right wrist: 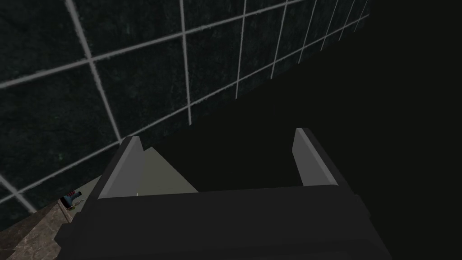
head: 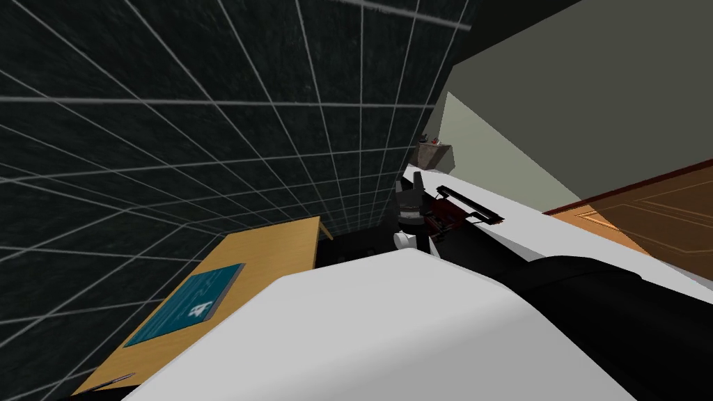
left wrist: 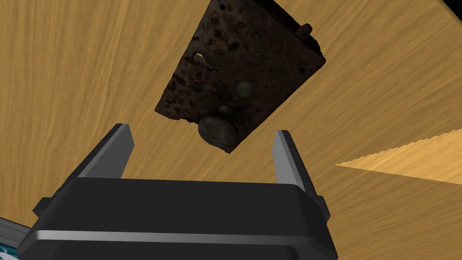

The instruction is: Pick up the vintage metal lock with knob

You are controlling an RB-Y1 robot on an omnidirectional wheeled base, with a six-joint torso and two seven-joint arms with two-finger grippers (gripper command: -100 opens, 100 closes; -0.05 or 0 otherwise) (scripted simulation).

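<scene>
Rust-brown lock lies on wooden table just beyond spread left jaws, right jaws spread

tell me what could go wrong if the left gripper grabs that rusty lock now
The open left gripper lines up with the round knob; its thin fingers could slip off it.
The lock lies flat and skewed on the wooden table, so closing on its body may twist it.
</scene>
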